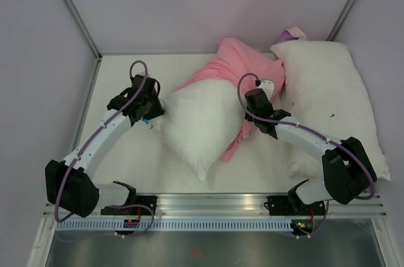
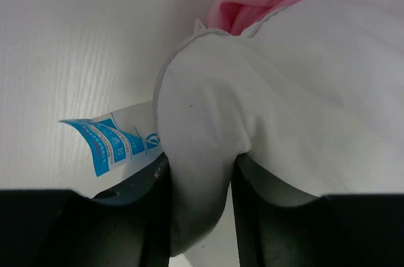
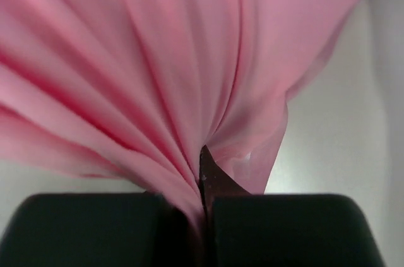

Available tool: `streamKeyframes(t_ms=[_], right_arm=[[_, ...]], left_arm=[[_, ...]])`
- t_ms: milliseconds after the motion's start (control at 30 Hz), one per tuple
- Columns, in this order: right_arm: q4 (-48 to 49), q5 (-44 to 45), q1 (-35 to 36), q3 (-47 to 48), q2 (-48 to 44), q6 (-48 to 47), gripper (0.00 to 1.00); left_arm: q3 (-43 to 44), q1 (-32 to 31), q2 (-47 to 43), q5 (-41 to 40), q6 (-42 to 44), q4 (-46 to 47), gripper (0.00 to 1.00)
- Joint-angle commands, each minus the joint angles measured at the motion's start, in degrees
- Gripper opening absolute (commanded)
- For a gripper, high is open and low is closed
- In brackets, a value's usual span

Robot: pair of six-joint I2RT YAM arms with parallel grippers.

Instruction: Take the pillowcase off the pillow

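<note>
The plain white pillow [image 1: 201, 122] lies mid-table, its far end still inside the pink pillowcase [image 1: 237, 68], which bunches toward the back. My left gripper [image 1: 153, 115] is partly open around the pillow's left corner; in the left wrist view the white corner [image 2: 202, 172] is between my fingers, with the blue and white corner tag [image 2: 110, 144] beside it. My right gripper [image 1: 257, 114] is shut on the pillowcase at the pillow's right side; in the right wrist view the pink fabric [image 3: 158, 77] fans out taut from the closed jaws.
A second white pillow [image 1: 334, 100] with small dark specks lies along the right side, close to my right arm. A purple scrap [image 1: 291, 33] shows behind it. White walls enclose the table [image 1: 126, 147] on three sides.
</note>
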Motion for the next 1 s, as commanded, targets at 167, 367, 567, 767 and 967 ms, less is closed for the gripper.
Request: streamKeyframes(t_ms=[167,367,567,767,967], right_arm=[[2.59,-6.27,6.01,-2.67,-3.9,4.35,0.04],[3.12,-4.96,6.1,-4.43,-4.52,3.2,0.1],[3.3,-5.48,6.1,-2.41,-1.63,2.33,0.47],[3.47,-5.39,6.1,-3.11,-4.95,3.2,0.98],[1.71,-6.53,6.1,-2.33,-9.78,2.77,0.98]], left_arm=[[10.06,3.47,-6.22,-2.92,3.84,-6.41,0.99],[-2.84,3.3,-25.82,7.36,2.08,-8.35,1.0],[-9.54,2.86,-35.5,23.0,-1.52,-9.4,1.0],[-16.04,2.6,-38.23,33.36,-2.84,-8.27,1.0],[-25.27,1.28,-38.14,37.59,-5.47,-2.04,1.0]])
